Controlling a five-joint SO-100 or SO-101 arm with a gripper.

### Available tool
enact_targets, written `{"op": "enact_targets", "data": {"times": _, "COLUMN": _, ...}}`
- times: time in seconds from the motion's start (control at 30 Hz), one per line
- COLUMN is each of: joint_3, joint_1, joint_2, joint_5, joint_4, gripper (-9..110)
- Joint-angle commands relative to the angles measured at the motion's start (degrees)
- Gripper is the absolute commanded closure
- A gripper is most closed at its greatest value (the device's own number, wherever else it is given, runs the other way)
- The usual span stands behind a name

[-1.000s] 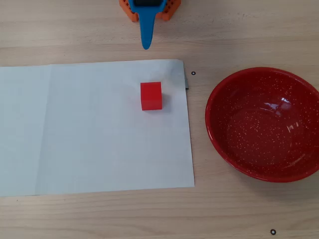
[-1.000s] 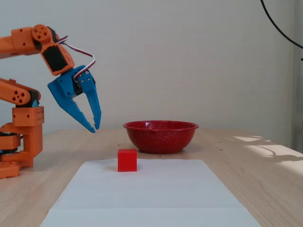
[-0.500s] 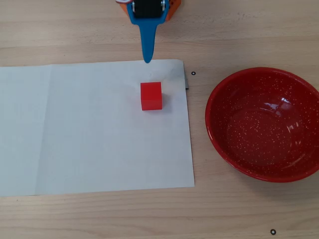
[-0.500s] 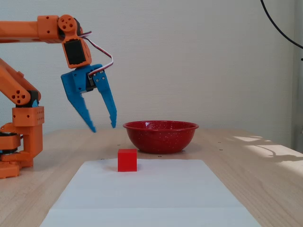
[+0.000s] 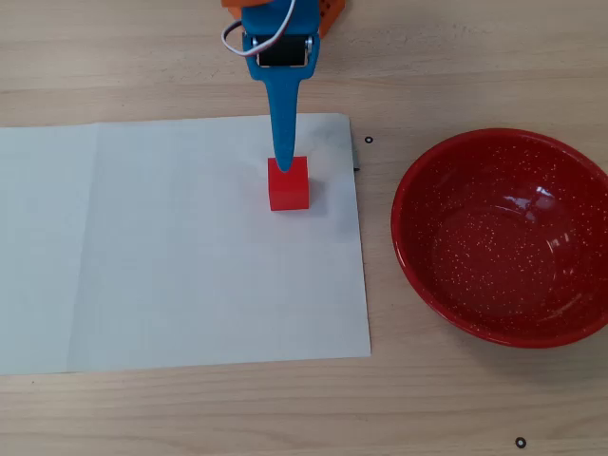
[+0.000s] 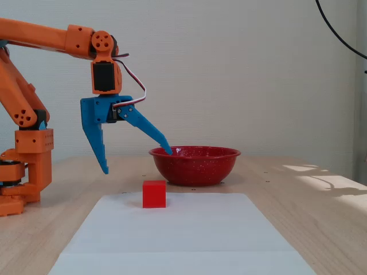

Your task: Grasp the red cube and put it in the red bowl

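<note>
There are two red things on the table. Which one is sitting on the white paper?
The red cube, the small plain one. It rests on the white paper, while the big speckled red bowl stands on bare wood beside the sheet.

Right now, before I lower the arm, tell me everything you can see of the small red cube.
The small, solid bright-red cube has plain matte faces and no markings. It sits flat and upright on the white paper sheet, near the sheet's right edge in the overhead view. Nothing touches it but the paper. The open blue gripper hangs above it, and the glossy red bowl stands apart.

Clear air btwn pincer (image 6: 136, 161) & red cube (image 6: 154, 193) below.
</note>
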Motion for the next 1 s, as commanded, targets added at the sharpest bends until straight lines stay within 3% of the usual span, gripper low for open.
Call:
{"op": "enact_targets", "data": {"times": 0.0, "joint_3": -8.3, "joint_1": -0.9, "joint_2": 0.4, "joint_5": -0.6, "joint_4": -2.1, "gripper": 41}}
{"op": "enact_targets", "data": {"times": 0.97, "joint_3": -13.8, "joint_1": 0.0, "joint_2": -21.4, "joint_5": -0.9, "joint_4": -12.7, "gripper": 37}}
